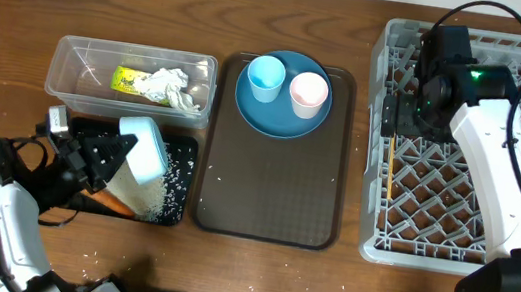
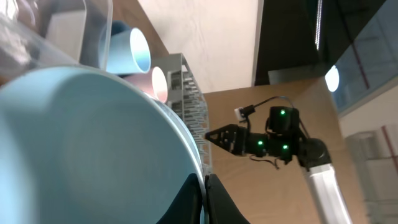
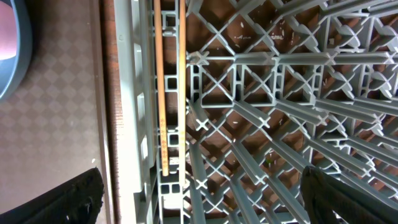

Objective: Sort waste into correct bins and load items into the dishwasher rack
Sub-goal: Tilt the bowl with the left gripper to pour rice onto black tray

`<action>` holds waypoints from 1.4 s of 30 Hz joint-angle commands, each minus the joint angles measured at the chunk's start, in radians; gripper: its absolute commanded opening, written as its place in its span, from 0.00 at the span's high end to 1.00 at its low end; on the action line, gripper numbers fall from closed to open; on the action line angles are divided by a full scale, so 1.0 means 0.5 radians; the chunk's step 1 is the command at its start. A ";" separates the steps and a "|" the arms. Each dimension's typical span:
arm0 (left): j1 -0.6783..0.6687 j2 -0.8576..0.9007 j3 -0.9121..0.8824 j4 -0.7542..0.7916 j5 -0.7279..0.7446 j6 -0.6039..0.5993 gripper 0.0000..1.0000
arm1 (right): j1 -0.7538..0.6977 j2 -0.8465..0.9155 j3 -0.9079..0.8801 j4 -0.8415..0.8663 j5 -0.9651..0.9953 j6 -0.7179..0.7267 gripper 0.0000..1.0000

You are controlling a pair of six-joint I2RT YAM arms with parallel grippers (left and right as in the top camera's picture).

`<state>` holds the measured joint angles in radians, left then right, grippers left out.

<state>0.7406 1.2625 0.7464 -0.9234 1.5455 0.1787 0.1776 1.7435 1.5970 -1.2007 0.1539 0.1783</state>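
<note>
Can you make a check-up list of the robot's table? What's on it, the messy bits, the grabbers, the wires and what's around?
Surface: wooden table, a few stray white grains near its front edge.
Job's things: tissue and wrapper in the clear tub; rice and carrot piece in the black tray; blue cup and pink cup on the blue plate, on the brown tray; chopsticks lying along the rack's left edge.
Clutter: nothing seen besides the stray grains.
Grippers: left gripper shut on the tilted bowl over the black tray; right gripper open above the rack, holding nothing.
Cables: black cable looping over the right arm; more by the left arm.
Surroundings: pale wall, dark glass; no people seen.
</note>
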 commanded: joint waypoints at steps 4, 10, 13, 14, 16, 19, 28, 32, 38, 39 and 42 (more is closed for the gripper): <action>-0.005 0.011 0.003 0.064 0.017 0.062 0.94 | -0.012 -0.007 0.009 0.000 0.005 0.015 0.01; -0.005 0.011 0.003 0.048 0.034 -0.034 0.93 | -0.012 -0.007 0.009 0.000 0.005 0.015 0.01; -0.005 0.009 0.004 0.050 0.035 -0.131 0.93 | -0.012 -0.007 0.009 0.000 0.005 0.015 0.01; -0.005 0.009 0.012 0.061 0.035 -0.177 0.93 | -0.012 -0.007 0.009 0.000 0.005 0.015 0.01; -0.005 0.009 0.038 0.087 0.035 -0.264 0.94 | -0.012 -0.007 0.009 0.000 0.005 0.015 0.01; -0.013 -0.001 0.124 0.094 0.027 -0.355 0.94 | -0.012 -0.007 0.009 0.000 0.005 0.015 0.01; -0.420 -0.183 0.307 0.131 -0.640 -0.629 0.94 | -0.012 -0.007 0.009 0.000 0.005 0.015 0.01; -0.752 -0.293 0.307 0.217 -1.037 -0.807 0.94 | -0.012 -0.007 0.009 0.000 0.005 0.015 0.01; -1.369 -0.359 0.307 0.376 -1.636 -1.073 0.94 | -0.012 -0.007 0.009 0.000 0.005 0.015 0.01; -1.469 -0.357 0.307 0.403 -1.713 -1.107 0.94 | -0.012 -0.007 0.009 0.000 0.005 0.015 0.01; -1.788 -0.343 0.307 0.491 -1.975 -1.205 0.94 | -0.012 -0.007 0.009 0.000 0.005 0.015 0.01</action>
<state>-0.0494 1.0924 0.8761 -0.6975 0.7670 -0.3382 0.1776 1.7435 1.5970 -1.2003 0.1535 0.1783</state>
